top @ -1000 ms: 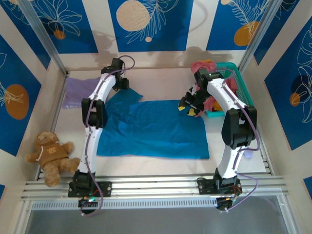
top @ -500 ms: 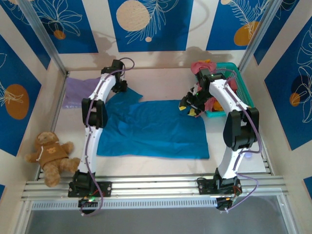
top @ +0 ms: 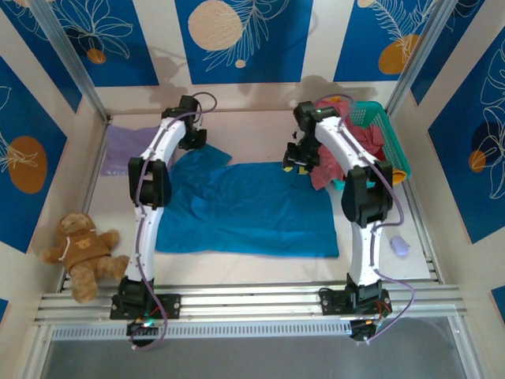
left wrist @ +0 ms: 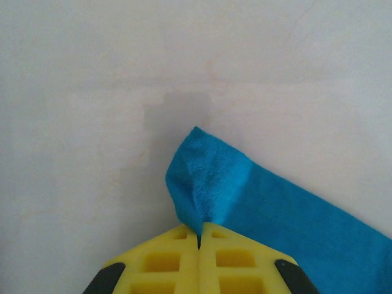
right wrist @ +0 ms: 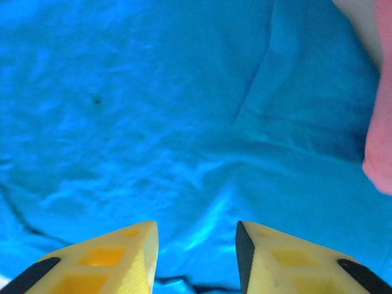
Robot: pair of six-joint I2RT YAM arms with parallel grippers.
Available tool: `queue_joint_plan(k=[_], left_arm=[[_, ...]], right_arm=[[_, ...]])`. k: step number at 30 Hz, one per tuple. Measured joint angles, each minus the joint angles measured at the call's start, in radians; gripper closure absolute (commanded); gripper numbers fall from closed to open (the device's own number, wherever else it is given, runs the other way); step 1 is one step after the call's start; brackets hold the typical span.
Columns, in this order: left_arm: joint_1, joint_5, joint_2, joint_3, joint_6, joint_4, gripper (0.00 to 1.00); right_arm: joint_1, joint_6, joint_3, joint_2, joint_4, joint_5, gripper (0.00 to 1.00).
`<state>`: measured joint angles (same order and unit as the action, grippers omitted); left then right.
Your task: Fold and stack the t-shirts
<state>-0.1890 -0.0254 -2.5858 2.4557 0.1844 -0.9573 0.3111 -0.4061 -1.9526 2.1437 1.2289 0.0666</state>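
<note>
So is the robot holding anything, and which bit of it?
The left gripper pinches the teal-blue t-shirt by a corner of its cloth. The right gripper is open above it, holding nothing.

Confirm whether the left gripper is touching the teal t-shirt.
Touching. Left wrist view: the left gripper is shut, pinching a corner of the teal t-shirt.

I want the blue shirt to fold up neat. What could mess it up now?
1. The left gripper pinches just a small tip of the teal shirt, so the cloth might slip out when pulled.
2. The right gripper is open over the shirt, holding nothing; a pull from one side alone could bunch it.
3. The pink shirt hangs close beside that gripper and might get snagged.
</note>
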Motion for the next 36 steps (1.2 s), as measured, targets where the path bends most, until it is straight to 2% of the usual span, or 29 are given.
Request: queue_joint_plan(k=[7,14,26,28,33,36], left_arm=[[0.0,-0.035,0.06,0.0,0.019,0.013,1.0],[0.0,-0.05,0.071,0.0,0.019,0.014,1.0],[0.0,-0.053,0.072,-0.039,0.019,0.015,1.0],[0.0,-0.053,0.072,-0.05,0.019,0.015,1.0],[0.0,-0.053,0.074,-0.057,0.018,0.016,1.0],[0.001,-0.052,0.089,-0.072,0.018,0.018,1.0]], right_arm=[[0.032,0.035,-0.094,0.17,0.034,0.119,0.68],[0.037,0.043,-0.137,0.212,0.065,0.211,0.68],[0.05,0.055,-0.14,0.249,0.075,0.222,0.67],[0.05,0.058,-0.14,0.249,0.078,0.222,0.73],[0.05,0.065,-0.14,0.253,0.097,0.249,0.95],[0.048,0.073,-0.14,0.256,0.107,0.269,1.0]])
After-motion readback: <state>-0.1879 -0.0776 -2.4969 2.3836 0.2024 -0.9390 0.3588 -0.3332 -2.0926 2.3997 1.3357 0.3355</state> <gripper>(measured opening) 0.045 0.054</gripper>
